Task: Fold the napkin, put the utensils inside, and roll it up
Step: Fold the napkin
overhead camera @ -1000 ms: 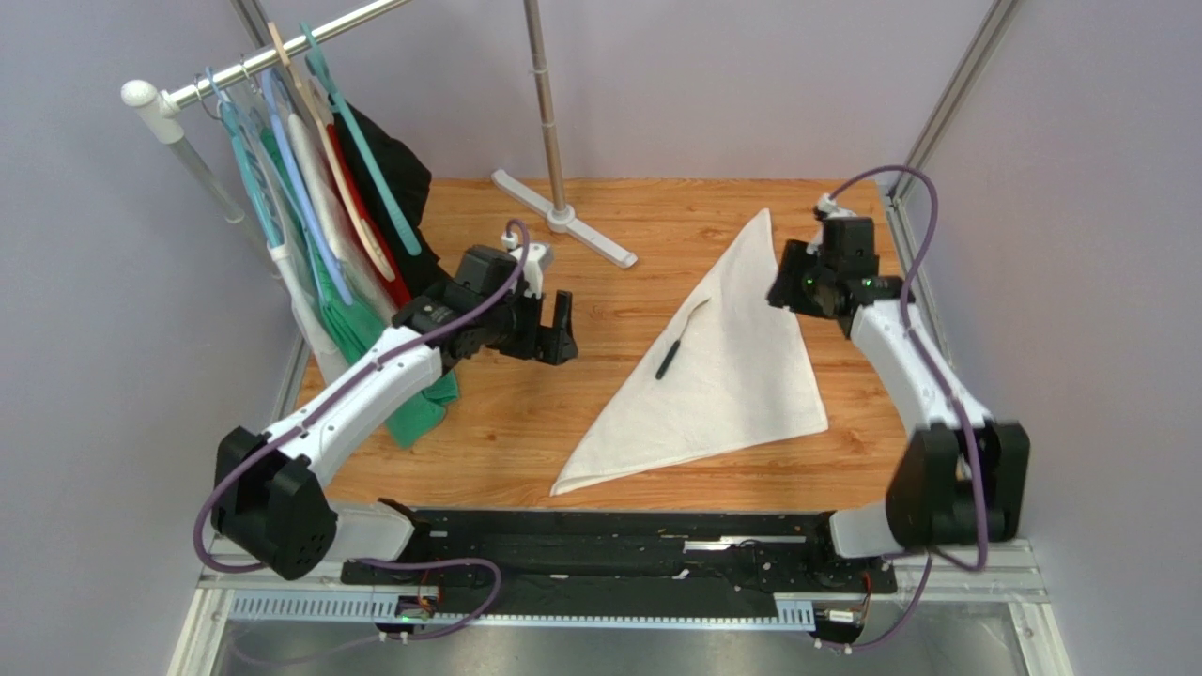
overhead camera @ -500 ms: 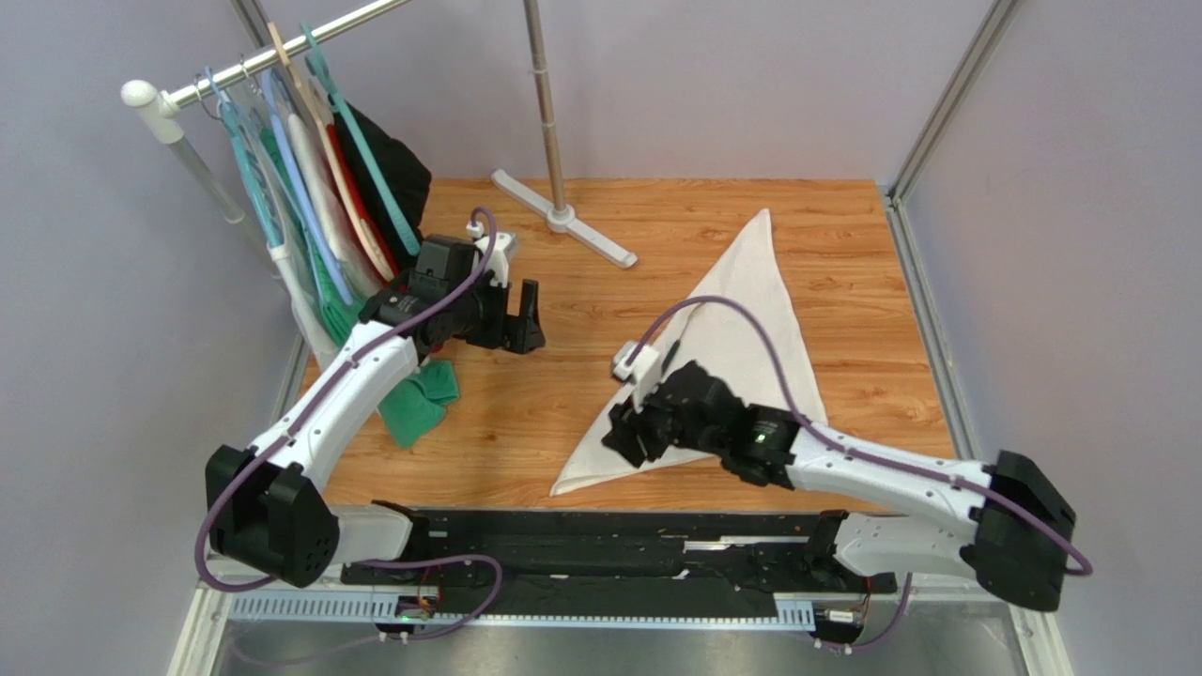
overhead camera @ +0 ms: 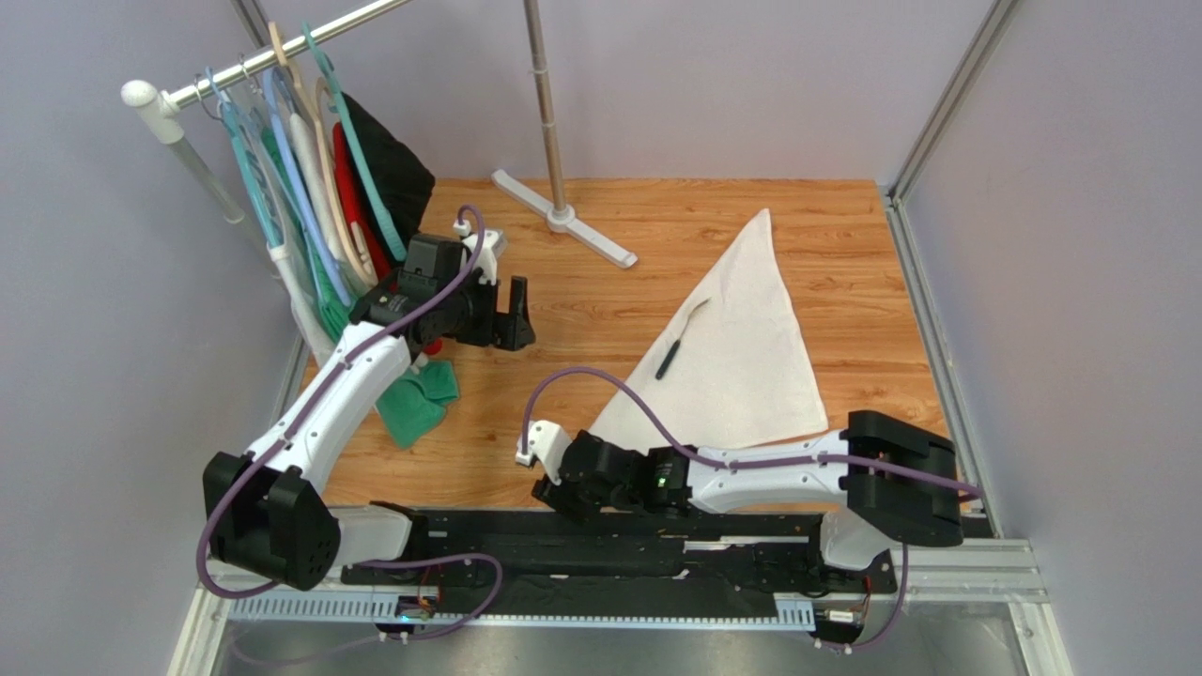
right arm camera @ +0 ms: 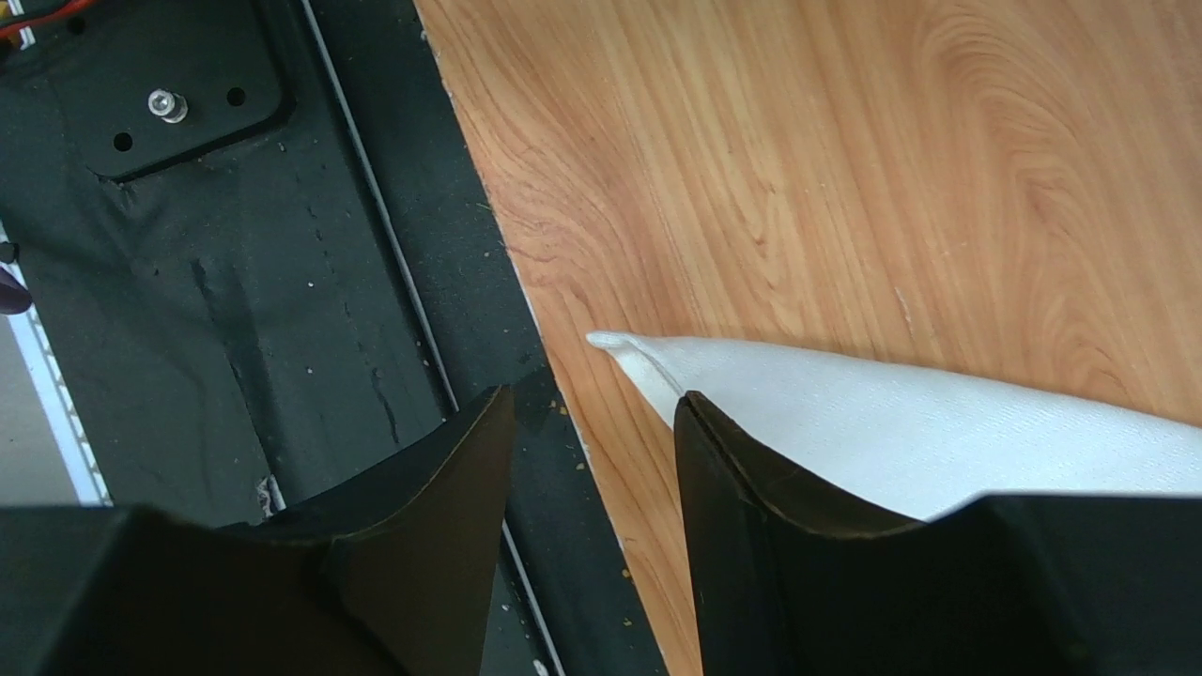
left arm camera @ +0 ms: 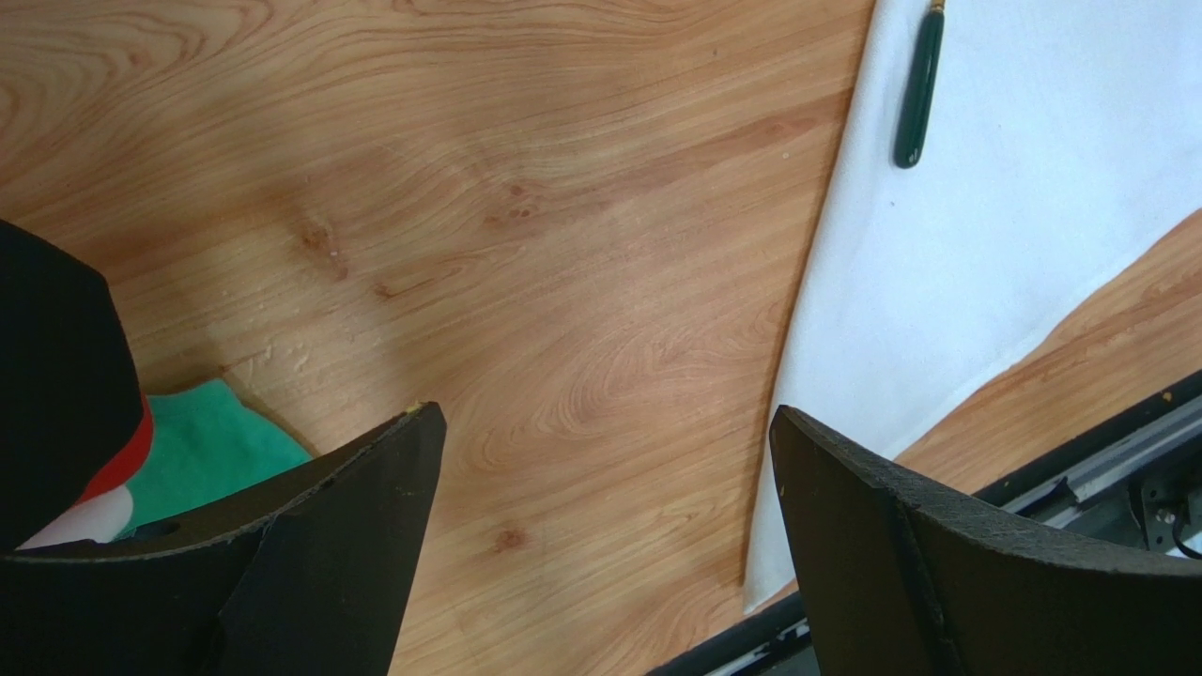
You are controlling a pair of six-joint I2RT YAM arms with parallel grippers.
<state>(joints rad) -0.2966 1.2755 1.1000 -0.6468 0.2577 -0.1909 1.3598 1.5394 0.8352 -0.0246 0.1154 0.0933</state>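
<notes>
Napkin point(overhead camera: 748, 352), white, folded flat into a triangle, green utensil point(overhead camera: 668, 359) on it; left gripper point(left arm camera: 600, 423) jaws wide, empty; right gripper point(right arm camera: 593, 409) jaws part-open at napkin's corner, empty.

We had our left arm point(overhead camera: 339, 395) stretched forward and out to the left, its wrist tipped so that the left gripper point(overhead camera: 511, 317) angled downward, jaws spread wide and holding nothing. Our right arm point(overhead camera: 762, 472) lay low along the near edge, reaching leftward from its base. Its right gripper point(overhead camera: 548, 490) pointed down, jaws parted by a narrower gap, clamping nothing.
</notes>
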